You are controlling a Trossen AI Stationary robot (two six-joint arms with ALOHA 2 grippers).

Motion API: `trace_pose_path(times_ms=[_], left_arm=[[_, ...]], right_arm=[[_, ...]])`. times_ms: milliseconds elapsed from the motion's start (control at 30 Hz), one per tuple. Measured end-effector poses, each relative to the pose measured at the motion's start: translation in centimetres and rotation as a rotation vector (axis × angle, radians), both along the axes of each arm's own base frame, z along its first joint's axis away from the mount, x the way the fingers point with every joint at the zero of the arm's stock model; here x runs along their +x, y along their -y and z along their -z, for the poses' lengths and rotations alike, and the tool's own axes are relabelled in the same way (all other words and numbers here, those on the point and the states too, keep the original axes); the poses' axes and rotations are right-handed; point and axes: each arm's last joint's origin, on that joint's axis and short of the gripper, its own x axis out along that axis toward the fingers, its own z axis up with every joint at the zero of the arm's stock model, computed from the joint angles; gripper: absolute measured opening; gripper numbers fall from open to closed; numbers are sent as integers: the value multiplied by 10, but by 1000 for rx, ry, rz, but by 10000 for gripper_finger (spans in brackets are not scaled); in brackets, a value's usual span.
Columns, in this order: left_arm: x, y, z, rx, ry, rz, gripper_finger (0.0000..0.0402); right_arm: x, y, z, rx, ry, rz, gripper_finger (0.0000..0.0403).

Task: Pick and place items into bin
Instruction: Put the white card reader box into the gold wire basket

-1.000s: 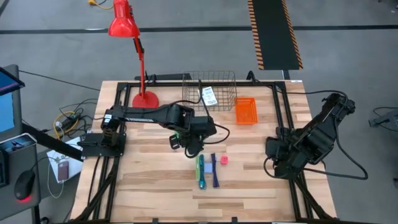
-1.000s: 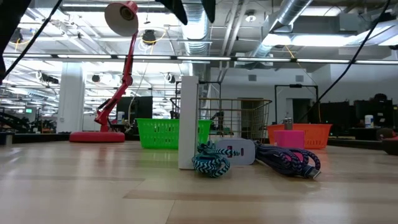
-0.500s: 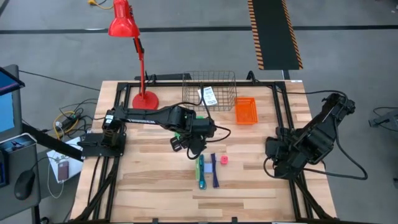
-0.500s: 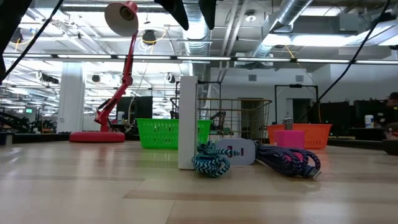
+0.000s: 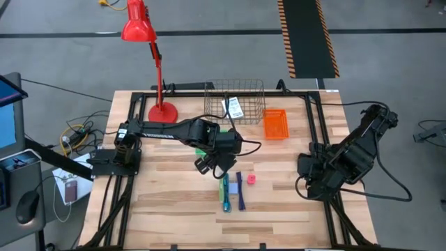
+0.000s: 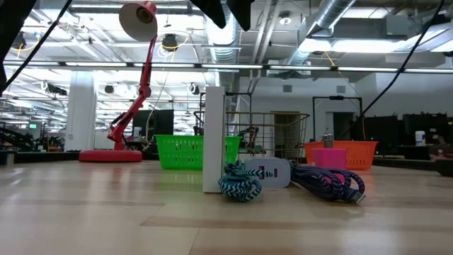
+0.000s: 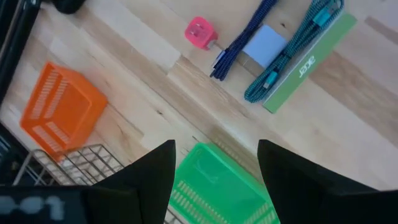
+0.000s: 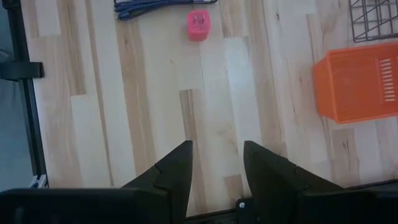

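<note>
On the table's middle lie a green long flat box (image 5: 224, 192), a teal braided cable (image 7: 292, 50), a pale blue-grey block (image 7: 264, 45), a dark blue braided cable (image 5: 241, 193) and a small pink-red block (image 5: 251, 179). The white printed packet (image 5: 235, 107) lies inside the wire bin (image 5: 254, 94) at the far edge. My left gripper (image 5: 214, 167) hangs open above the table, pointing steeply down, just on the far side of these items and over a green basket (image 7: 217, 186). My right gripper (image 8: 217, 149) waits open near the table's right edge, over bare wood.
An orange basket (image 5: 274, 124) stands right of the wire bin. A red desk lamp (image 5: 162, 110) has its base at the far left. A black frame (image 5: 317, 125) runs along the table's sides. Bare wood lies toward the near edge.
My left gripper has rolled about its own pointing line while staying over the same spot, still open. The items on the table have not moved.
</note>
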Motion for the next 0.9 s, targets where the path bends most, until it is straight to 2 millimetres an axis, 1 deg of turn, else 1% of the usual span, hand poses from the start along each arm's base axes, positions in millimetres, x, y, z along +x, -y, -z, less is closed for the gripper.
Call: trace_pose_path(times_ms=[133,433,900], left_arm=[[0,0,0,-12,0,-27,217],[0,0,0,1,0,-8,217],[0,0,0,5,1,-8,217]], right_arm=[[0,0,0,1,0,0,138],[2,-2,0,20,20,2,136],[20,-15,-8,191,195,18,138]])
